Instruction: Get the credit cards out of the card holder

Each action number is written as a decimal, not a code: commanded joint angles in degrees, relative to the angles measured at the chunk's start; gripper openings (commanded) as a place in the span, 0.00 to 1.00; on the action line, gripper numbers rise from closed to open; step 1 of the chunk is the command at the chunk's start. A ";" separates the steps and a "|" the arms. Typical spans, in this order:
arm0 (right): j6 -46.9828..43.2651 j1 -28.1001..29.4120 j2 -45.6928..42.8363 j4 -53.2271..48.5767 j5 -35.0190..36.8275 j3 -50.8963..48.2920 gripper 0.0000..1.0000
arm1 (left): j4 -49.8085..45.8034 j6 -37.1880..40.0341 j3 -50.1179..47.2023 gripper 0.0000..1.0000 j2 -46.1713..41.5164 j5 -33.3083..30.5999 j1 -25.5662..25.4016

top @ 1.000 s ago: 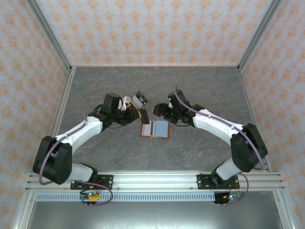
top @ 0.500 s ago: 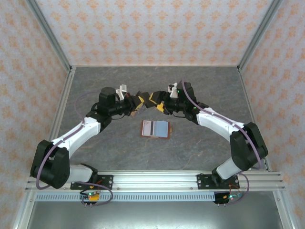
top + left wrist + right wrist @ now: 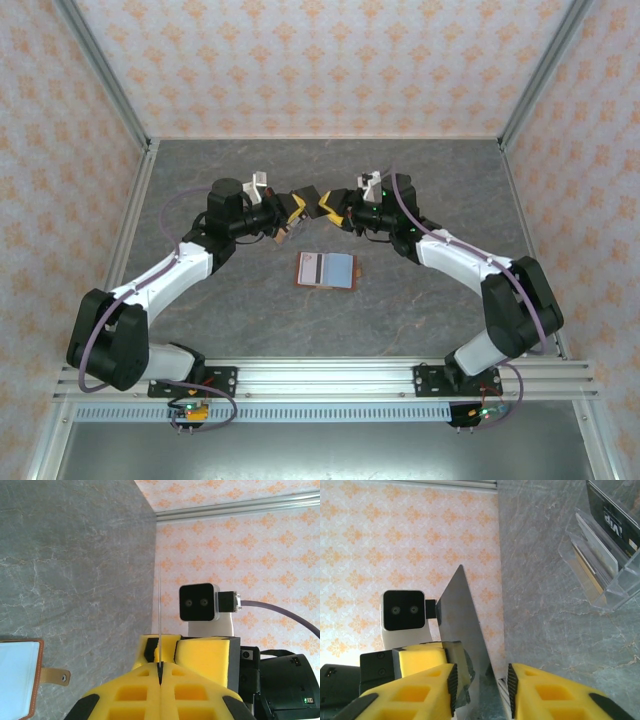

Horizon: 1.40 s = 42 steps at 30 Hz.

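Note:
The card holder lies open on the table, reddish-brown outside and pale blue-grey inside. Its edge and strap tab show in the left wrist view. My left gripper is held in the air behind it, shut on a grey credit card, which is edge-on as a thin line in the left wrist view. My right gripper faces it tip to tip. Its jaws stand apart on either side of the same card, with a gap still showing.
A clear acrylic stand holding several cards stands on the grey table at the upper right of the right wrist view. Patterned walls with metal posts enclose the table.
Both grippers rose from near the card holder and came together at the back. The right jaws narrowed around the card that the left gripper holds.

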 commanded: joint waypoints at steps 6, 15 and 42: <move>-0.49 -0.15 -3.44 2.45 1.00 -1.40 0.11 | -0.57 0.23 0.64 0.00 -1.11 0.10 0.67; -14.32 -0.09 -7.96 -14.90 7.32 0.72 0.00 | -23.50 10.36 3.58 0.62 -6.22 -8.71 0.87; -58.83 7.53 22.49 -19.89 32.22 27.71 0.00 | -44.97 22.82 1.48 1.00 -5.27 -28.58 5.93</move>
